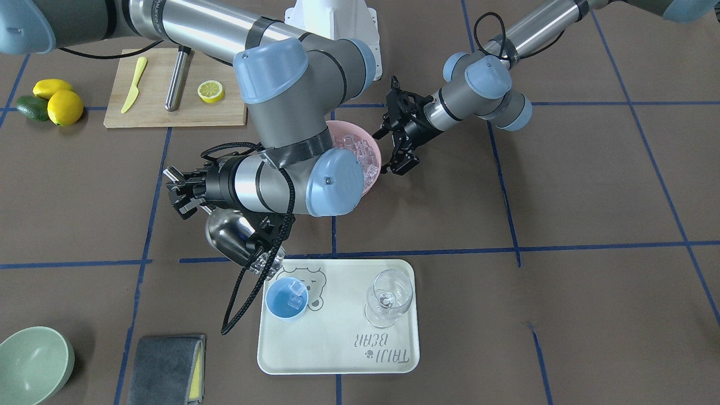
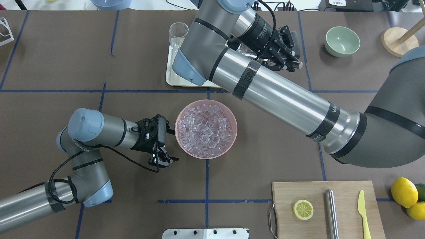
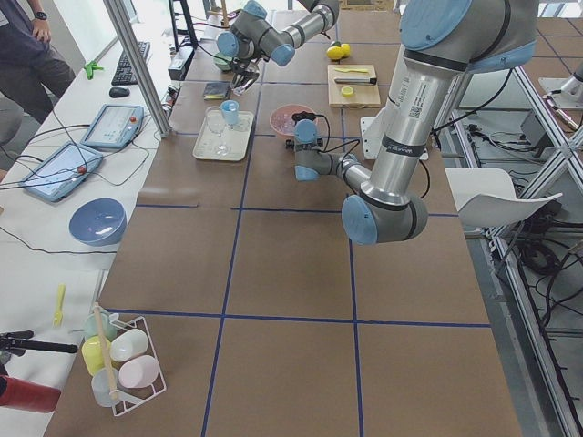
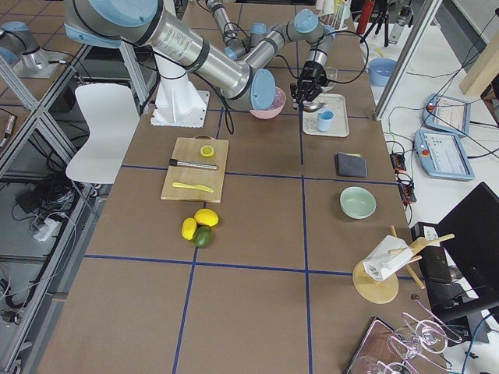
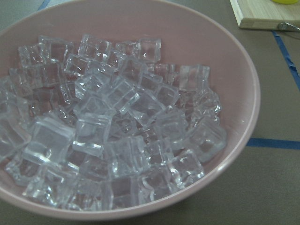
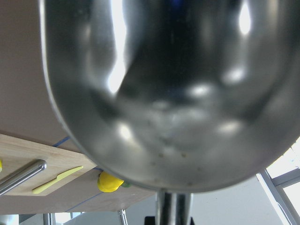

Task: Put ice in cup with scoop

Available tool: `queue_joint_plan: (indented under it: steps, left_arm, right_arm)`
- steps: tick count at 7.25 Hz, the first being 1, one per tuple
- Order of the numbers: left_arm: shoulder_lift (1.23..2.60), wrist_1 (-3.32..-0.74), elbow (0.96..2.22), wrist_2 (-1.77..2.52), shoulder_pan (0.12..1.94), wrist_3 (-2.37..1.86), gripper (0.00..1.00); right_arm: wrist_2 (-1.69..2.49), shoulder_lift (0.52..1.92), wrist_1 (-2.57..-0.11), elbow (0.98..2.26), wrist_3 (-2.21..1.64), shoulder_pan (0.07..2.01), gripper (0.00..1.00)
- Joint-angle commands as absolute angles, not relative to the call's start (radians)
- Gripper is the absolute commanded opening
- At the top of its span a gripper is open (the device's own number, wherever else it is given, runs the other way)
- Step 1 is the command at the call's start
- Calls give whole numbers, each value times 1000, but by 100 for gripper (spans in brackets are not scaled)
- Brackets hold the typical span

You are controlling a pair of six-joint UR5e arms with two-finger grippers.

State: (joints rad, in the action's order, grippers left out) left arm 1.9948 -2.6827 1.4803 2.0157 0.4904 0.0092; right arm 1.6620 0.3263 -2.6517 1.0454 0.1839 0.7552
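In the front view, our right gripper (image 1: 179, 194) pinches the scoop (image 1: 230, 239), tipped just beside the cup (image 1: 287, 298) on the tray (image 1: 337, 346). Ice (image 1: 264, 265) sits at a lip not squarely over the cup, so we think it may spill. In the overhead view, our left gripper (image 2: 165, 141) hangs spread beside the pink bowl (image 2: 235, 127).

Table (image 1: 590, 185) w/ blue grid holds tray (image 1: 337, 360), pink bowl (image 2: 206, 156), board (image 1: 152, 112), green bowl (image 1: 34, 360), cloth (image 1: 163, 368), lemons (image 1: 64, 107).

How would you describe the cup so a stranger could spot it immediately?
Find the pale rectangular tray printed with a bear. Two vessels stand on it; the cup is the small light-blue opaque one, unlike the clear stemmed wine glass beside it.
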Motion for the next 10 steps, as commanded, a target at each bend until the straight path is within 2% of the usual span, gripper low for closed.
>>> queue_joint_plan:
  steps: [1, 6, 10]
  left_arm:
    - [1994, -2683, 1482, 2016, 489, 9, 100]
    - [1993, -2683, 1486, 2016, 489, 8, 100]
    - [1993, -2683, 1500, 2017, 500, 2, 100]
  right_arm:
    - [1663, 330, -2652, 1045, 186, 761, 0]
    - [1687, 328, -2649, 1060, 201, 787, 0]
    - [1895, 345, -2640, 1175, 166, 866, 0]
